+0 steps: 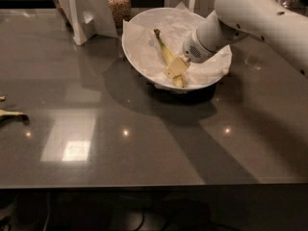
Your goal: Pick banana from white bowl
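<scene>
One banana, one claw right on top of it

Far left on the tabletop (144, 143) there's a stray banana end (12, 114). In the white bowl (126, 49), on crumpled paper, the banana (166, 52) lies diagonally, stem up-left, other end down-right. The claw (176, 70) sits over that lower half, arm off to the right. Can't tell if it's clamped.

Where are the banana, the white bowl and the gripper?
banana (165, 52), camera view, upper half below the stem.
white bowl (136, 67), camera view, front left rim.
gripper (176, 70), camera view, its tip, over the banana inside the white bowl.
</scene>
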`<state>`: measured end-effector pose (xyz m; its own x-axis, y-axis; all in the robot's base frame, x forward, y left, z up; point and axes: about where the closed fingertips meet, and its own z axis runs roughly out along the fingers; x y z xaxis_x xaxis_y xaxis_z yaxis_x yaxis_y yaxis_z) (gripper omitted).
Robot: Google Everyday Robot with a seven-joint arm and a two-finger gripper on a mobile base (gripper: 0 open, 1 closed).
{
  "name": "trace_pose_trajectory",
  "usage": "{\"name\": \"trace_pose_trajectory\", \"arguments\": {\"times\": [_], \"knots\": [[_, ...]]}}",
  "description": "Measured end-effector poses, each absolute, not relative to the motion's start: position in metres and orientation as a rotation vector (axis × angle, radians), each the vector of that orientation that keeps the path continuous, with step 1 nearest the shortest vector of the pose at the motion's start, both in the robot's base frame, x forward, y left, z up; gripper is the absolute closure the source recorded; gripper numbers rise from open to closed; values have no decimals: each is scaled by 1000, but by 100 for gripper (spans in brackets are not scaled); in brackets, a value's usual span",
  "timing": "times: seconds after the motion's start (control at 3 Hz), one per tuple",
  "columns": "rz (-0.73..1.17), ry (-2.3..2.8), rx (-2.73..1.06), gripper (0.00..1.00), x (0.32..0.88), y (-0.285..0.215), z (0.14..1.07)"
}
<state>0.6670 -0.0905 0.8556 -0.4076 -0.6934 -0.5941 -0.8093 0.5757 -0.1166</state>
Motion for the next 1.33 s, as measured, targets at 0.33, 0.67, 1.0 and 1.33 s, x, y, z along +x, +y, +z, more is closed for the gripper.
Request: {"name": "trace_pose_trajectory", "arguments": {"times": [0.33, 0.67, 1.0, 1.33], "knots": [[245, 2229, -1178, 45, 669, -94, 850], [244, 2230, -1177, 55, 669, -94, 853], [243, 2238, -1169, 74, 668, -96, 853], [251, 2245, -1145, 97, 667, -101, 851]]}}
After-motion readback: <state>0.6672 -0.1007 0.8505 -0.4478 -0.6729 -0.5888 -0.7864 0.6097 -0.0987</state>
